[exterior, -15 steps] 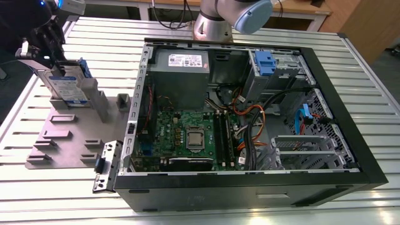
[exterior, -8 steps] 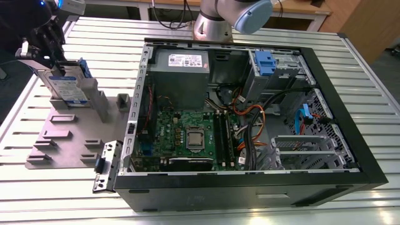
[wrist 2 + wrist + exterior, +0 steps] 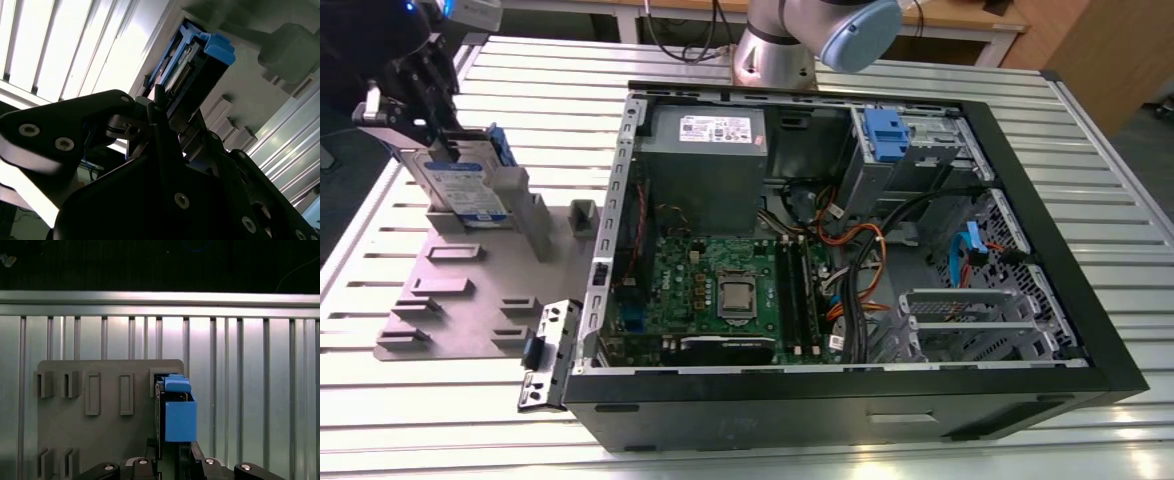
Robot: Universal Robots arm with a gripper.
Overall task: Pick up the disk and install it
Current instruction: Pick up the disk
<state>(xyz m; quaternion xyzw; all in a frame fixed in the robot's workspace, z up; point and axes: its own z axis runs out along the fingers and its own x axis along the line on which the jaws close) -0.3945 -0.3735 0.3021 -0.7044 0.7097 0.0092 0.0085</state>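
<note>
The disk point(image 3: 463, 187) is a silver-grey drive with a white-and-blue label and a blue carrier rail. It stands upright, slightly tilted, in a slot of the grey fixture plate point(image 3: 467, 300) at the exterior view's left. My gripper point(image 3: 427, 140) comes down on its top end, and the fingers close on both faces. In the first wrist view the disk's blue carrier point(image 3: 180, 415) rises between the black fingers point(image 3: 150, 460) of the gripper point(image 3: 172, 454). In the second wrist view the disk point(image 3: 192, 65) sits just past the gripper point(image 3: 175, 117).
An open black computer case point(image 3: 1067, 290) lies right of the plate, with a motherboard point(image 3: 720, 290), a grey box with a white sticker point(image 3: 707, 130) and a blue clip point(image 3: 887, 135) in its drive bay. The arm's base point(image 3: 781, 45) stands behind the case. Everything rests on a slatted metal table point(image 3: 454, 420).
</note>
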